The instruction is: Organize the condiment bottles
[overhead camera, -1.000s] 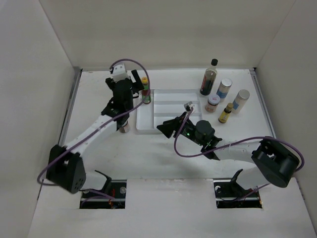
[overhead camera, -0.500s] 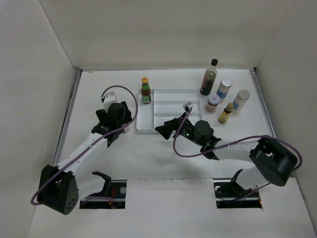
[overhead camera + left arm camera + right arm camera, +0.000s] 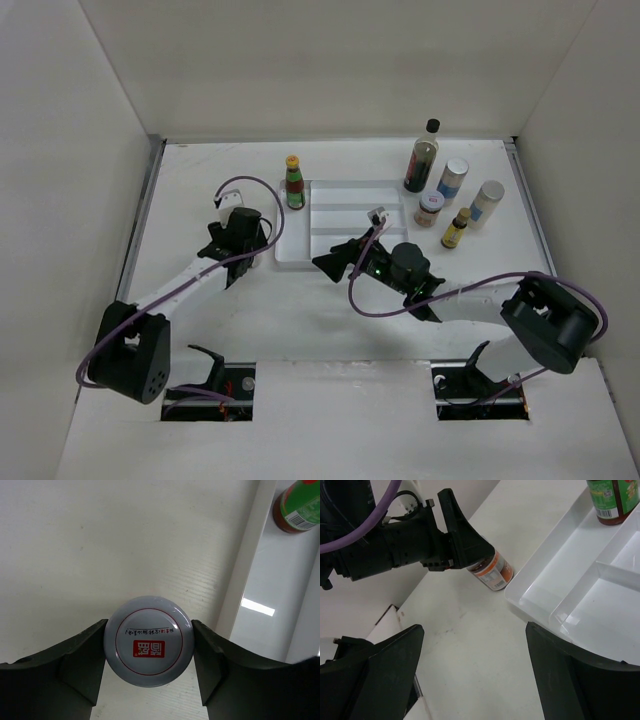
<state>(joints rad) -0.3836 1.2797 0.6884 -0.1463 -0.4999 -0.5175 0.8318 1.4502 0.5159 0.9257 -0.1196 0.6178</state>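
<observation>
Clamps the left gripper (image 3: 149, 635) on a short white-lidded jar (image 3: 492, 573) resting on the surface (image 3: 100, 540), white tray (image 3: 241, 580) just to that gripper's right, right gripper (image 3: 474, 630) spread wide open.

Your left arm (image 3: 185, 283) reaches forward. Your left gripper (image 3: 148, 630) slants downward, and both its fingers (image 3: 80, 655) press against the sides of a short jar (image 3: 148, 642). Your right arm (image 3: 465, 298) lies low and bends toward the left. Your right gripper (image 3: 475, 630) hangs level above the surface with its jaws spread wide.
</observation>
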